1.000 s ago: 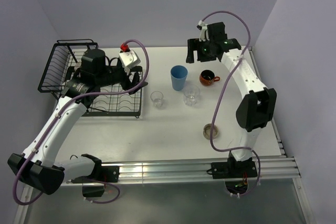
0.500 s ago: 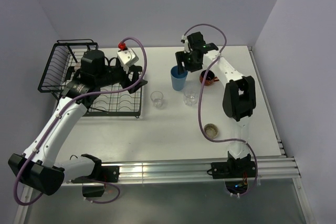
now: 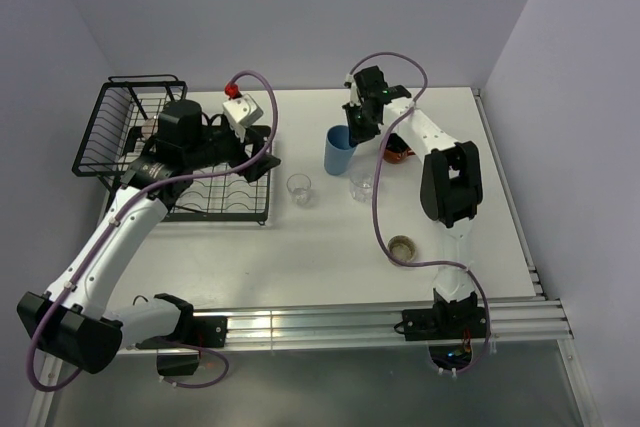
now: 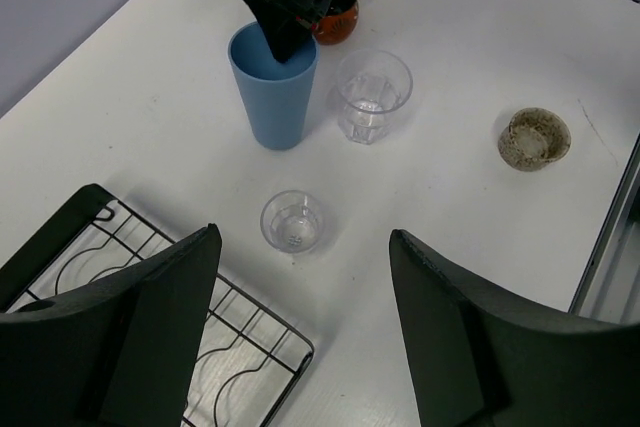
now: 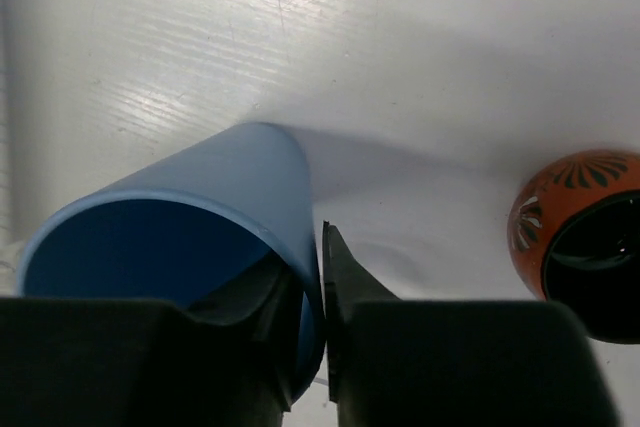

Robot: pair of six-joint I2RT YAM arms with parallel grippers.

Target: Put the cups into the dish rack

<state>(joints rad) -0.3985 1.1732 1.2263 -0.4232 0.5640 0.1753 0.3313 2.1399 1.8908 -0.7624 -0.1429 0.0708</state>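
1. Swinging left and down from above the orange mug [image 3: 398,150], the right gripper [image 3: 352,133] is now sitting at the tumbler [image 3: 339,152], and its jaws are going from wide apart to pinched.
2. On the right wrist view I am seeing the pinch clearly: one finger is inside the tumbler, the other is outside, and they are clamping the wall on its right side.
3. I am reading the tumbler as standing on the table [image 3: 300,247] at far centre, well apart from the rack [image 3: 95,147] at the far left. No lift is showing yet.
4. My left gripper [image 3: 255,152] is barely shifting. It is hovering over the rack's right edge with its jaws apart and nothing between them.
5. I am judging that the grasp is made, so a lift and a carry left to the rack are coming next. A thin rim pinch could let the tumbler swing.
6. Four more are waiting on the table: a small glass [image 3: 298,187], a bigger glass [image 3: 362,185], the orange mug and a low cup [image 3: 402,246].
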